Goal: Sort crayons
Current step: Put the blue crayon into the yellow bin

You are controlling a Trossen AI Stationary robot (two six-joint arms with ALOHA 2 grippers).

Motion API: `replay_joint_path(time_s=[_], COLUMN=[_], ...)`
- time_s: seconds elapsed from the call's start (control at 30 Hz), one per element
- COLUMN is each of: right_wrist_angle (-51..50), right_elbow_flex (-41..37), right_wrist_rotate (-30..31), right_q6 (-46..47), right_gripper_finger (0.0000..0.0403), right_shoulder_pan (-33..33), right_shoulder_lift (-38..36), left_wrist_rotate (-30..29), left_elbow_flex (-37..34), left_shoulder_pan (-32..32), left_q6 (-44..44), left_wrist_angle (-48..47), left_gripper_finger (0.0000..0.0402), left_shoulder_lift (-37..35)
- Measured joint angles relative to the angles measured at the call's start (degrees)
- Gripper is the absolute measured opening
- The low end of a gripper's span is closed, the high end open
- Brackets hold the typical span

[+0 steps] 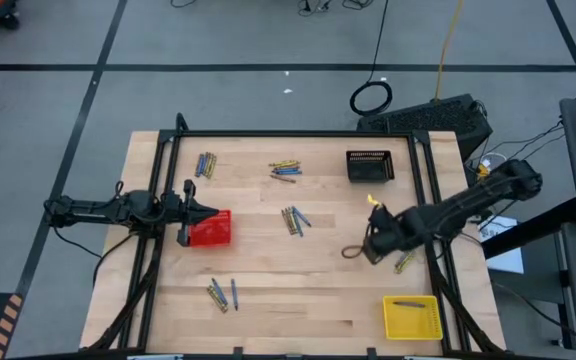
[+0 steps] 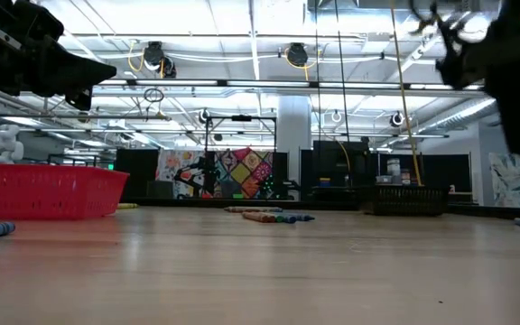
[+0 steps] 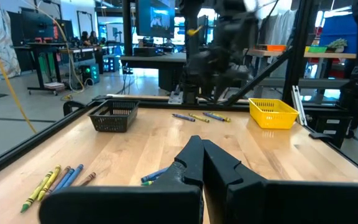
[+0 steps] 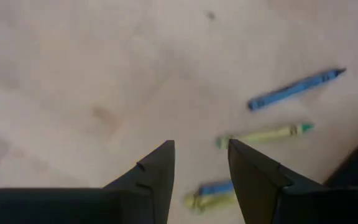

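A: So, progress check. One crayon (image 1: 409, 303) lies in the yellow basket (image 1: 412, 330) near the table's (image 1: 268, 300) front right corner, long axis parallel to the front edge. I see no crayons in the red basket (image 1: 208, 229) by the left edge or the black basket (image 1: 370, 166) at the back right.

B: Loose stock on the table?

A: Most of it. Far-left cluster (image 1: 205, 164) near the back edge, sticks roughly front to back. Back-centre cluster (image 1: 285, 171), long axes parallel to the back edge. Centre cluster (image 1: 294, 220), sticks angled front to back. Front-left cluster (image 1: 222, 293), also near front-to-back. Right-edge cluster (image 1: 405, 262) just beside the right gripper (image 1: 372, 243).

B: Judgement?

A: Early stage; nearly all sorting is left.

B: Grippers?

A: Right gripper hovers over the right-side crayons, fingers (image 4: 157, 171) parted a moderate gap, nothing between them. Its wrist view shows a blue crayon (image 4: 296, 89) and a yellow-green crayon (image 4: 265, 134) lying roughly parallel, tips toward the table's frame rail. Left gripper (image 3: 202, 163) sits over the red basket, fingers pressed together, holding nothing.
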Motion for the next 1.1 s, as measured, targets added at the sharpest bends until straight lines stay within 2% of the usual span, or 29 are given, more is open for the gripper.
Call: replay_joint_path(time_s=[0.23, 0.33, 0.57, 0.73, 0.9, 1.1], right_wrist_angle=[23.1, 35.6, 59.0, 72.5, 81.3, 83.7], right_elbow_flex=[-11.3, -14.2, -15.6, -15.6, -15.6, -15.6], right_wrist_rotate=[0.3, 3.3, 14.6, 14.9, 13.3, 11.8], right_q6=[-9.0, -13.3, -30.5, -42.7, -52.5, -59.2], right_gripper_finger=[0.0137, 0.0137, 0.0137, 0.0137, 0.0137, 0.0137], right_shoulder_pan=[-6.5, -7.5, -7.8, -7.7, -5.8, -3.8], right_shoulder_lift=[-1.3, 0.6, 9.7, 15.0, 16.0, 16.3], left_wrist_rotate=[0.0, 0.0, 0.0, 0.0, 0.0, 0.0], left_elbow_flex=[0.0, 0.0, 0.0, 0.0, 0.0, 0.0], left_shoulder_pan=[0.0, 0.0, 0.0, 0.0, 0.0, 0.0], left_q6=[0.0, 0.0, 0.0, 0.0, 0.0, 0.0], left_wrist_angle=[0.0, 0.0, 0.0, 0.0, 0.0, 0.0], left_gripper_finger=[0.0, 0.0, 0.0, 0.0, 0.0, 0.0], left_shoulder_lift=[0.0, 0.0, 0.0, 0.0, 0.0, 0.0])
